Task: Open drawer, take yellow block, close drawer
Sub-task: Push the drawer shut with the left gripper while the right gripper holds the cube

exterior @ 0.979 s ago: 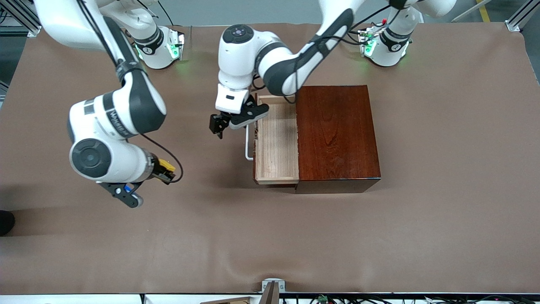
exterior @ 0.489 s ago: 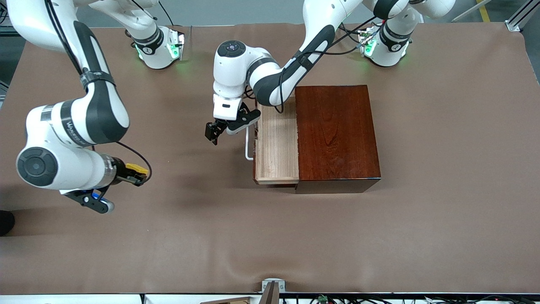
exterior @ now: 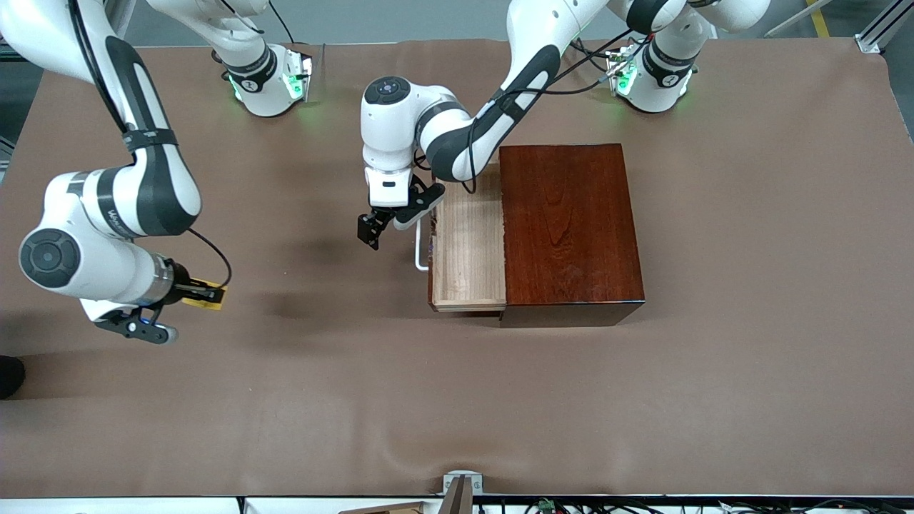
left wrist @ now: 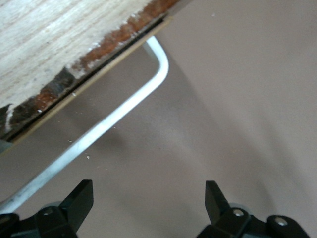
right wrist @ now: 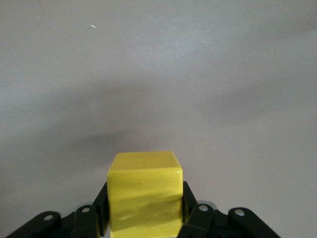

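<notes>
The drawer (exterior: 468,250) stands pulled out of the mahogany box (exterior: 569,225), its light wood tray bare inside. Its white bar handle (exterior: 419,250) also shows in the left wrist view (left wrist: 119,114). My left gripper (exterior: 371,230) is open and empty, just beside the handle on the side toward the right arm's end of the table, not touching it. My right gripper (exterior: 203,293) is shut on the yellow block (exterior: 207,295), held over the brown table cover near the right arm's end. The block fills the space between the fingers in the right wrist view (right wrist: 145,191).
The brown table cover (exterior: 457,400) spreads all round the box. The two arm bases (exterior: 268,78) stand at the table's edge farthest from the front camera. A small metal bracket (exterior: 462,485) sits at the table's nearest edge.
My right gripper has carried the yellow block away from the drawer toward the right arm's end of the table. My left gripper has shifted slightly beside the handle, toward the front camera.
</notes>
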You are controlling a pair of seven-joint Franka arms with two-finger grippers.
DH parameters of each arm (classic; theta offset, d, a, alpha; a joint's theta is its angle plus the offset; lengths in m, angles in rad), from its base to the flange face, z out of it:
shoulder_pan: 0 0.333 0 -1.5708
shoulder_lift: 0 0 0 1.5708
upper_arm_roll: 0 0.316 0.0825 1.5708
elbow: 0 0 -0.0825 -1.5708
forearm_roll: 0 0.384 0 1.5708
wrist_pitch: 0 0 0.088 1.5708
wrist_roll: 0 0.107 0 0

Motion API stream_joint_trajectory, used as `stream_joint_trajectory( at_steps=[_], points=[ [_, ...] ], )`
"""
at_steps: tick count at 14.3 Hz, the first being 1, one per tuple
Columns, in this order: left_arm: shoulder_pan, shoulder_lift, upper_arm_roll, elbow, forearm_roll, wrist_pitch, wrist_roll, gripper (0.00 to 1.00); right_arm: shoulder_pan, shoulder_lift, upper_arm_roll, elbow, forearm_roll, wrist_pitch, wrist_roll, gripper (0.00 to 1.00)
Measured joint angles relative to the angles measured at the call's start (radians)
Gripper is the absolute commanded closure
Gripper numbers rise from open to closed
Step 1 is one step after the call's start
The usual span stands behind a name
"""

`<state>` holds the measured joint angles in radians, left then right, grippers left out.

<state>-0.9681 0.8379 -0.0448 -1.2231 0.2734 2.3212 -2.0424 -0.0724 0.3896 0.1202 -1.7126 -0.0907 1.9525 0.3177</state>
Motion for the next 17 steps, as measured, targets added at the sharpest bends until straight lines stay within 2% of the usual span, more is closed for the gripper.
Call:
stream_joint_trajectory(
  at_steps=[5, 9, 14, 17],
  points=[
    [0.0, 0.008, 0.006, 0.0, 0.0, -0.012, -0.005, 0.0, -0.066, -0.025, 0.0, -0.147, -0.024, 0.173, -0.135, 1.0],
    [-0.001, 0.007, 0.007, 0.017, 0.0, -0.083, -0.005, 0.0, -0.133, -0.026, -0.001, -0.286, -0.033, 0.354, -0.232, 1.0],
    [0.001, 0.006, 0.009, 0.048, 0.0, -0.174, -0.005, 0.0, -0.158, -0.023, -0.001, -0.342, -0.086, 0.407, -0.246, 1.0],
    [0.027, -0.007, 0.013, 0.049, 0.0, -0.279, -0.001, 0.0, -0.174, -0.013, -0.001, -0.408, -0.091, 0.503, -0.248, 1.0]
  ],
)
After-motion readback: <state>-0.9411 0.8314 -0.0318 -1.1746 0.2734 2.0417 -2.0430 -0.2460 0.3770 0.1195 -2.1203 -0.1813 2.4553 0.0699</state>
